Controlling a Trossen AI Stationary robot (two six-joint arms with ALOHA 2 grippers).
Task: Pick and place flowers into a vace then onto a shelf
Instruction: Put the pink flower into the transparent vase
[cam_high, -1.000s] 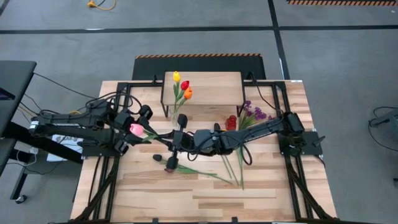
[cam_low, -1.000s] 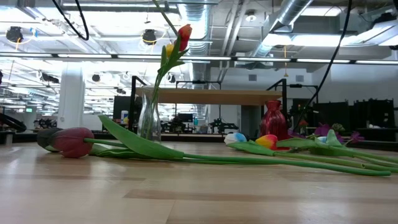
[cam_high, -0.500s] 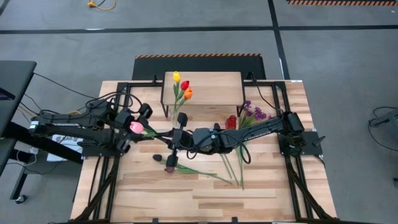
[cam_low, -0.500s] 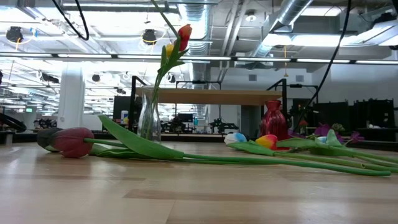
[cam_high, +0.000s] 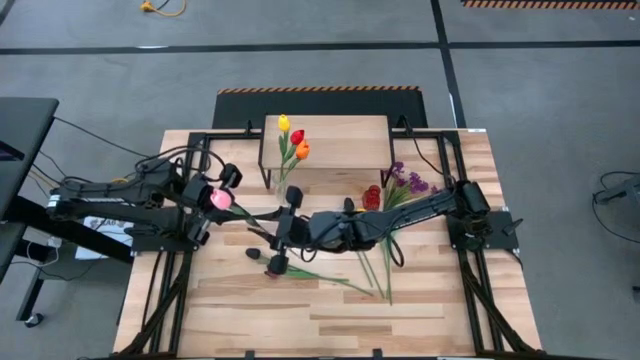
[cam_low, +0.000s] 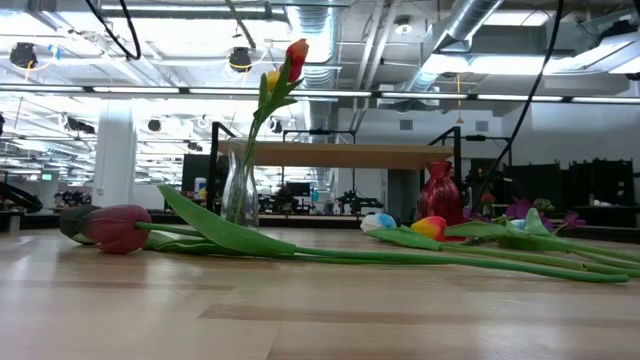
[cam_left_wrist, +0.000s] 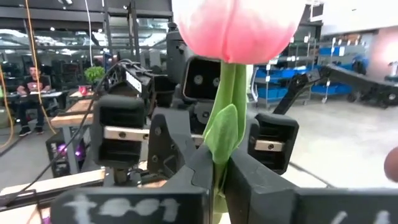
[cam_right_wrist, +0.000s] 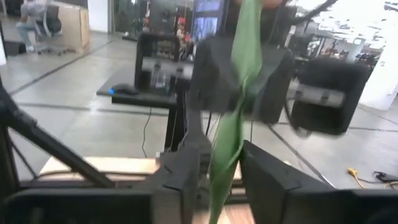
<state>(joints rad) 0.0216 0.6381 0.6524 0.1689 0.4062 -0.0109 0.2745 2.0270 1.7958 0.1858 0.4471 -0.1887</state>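
— Between the two arms, what is that pink thing?

— A pink tulip (cam_high: 218, 199), held up off the counter (cam_high: 420, 300). The left gripper (cam_high: 205, 205) has its jaws clamped tight on the green stem just under the head; the left wrist view shows the stem (cam_left_wrist: 221, 155) pinched between the two dark fingers, with the bloom right above them.

— And the right arm?

— The right gripper (cam_high: 285, 222) sits farther down the same stem. In its wrist view the jaws stand slightly apart, with the stem and a leaf (cam_right_wrist: 231, 134) running through the gap; I cannot tell whether they touch it.

— Where are the other flowers?

— Three tulips, yellow (cam_high: 283, 123), red (cam_high: 296, 137) and orange (cam_high: 302, 151), stand in a clear glass vase (cam_low: 240, 190) on the counter just in front of the shelf (cam_high: 350, 140), their heads leaning over its left part. A dark red tulip (cam_low: 115, 228) lies flat on the counter below the right gripper, its long stem trailing toward the right. More stems lie beside it to the right, under the right forearm. Purple sprigs (cam_high: 410, 182) lie near the shelf's right leg, next to a small red vase (cam_low: 438, 194).

— Anything on the shelf board itself?

— Only the tulip heads overhang it, seen from above.
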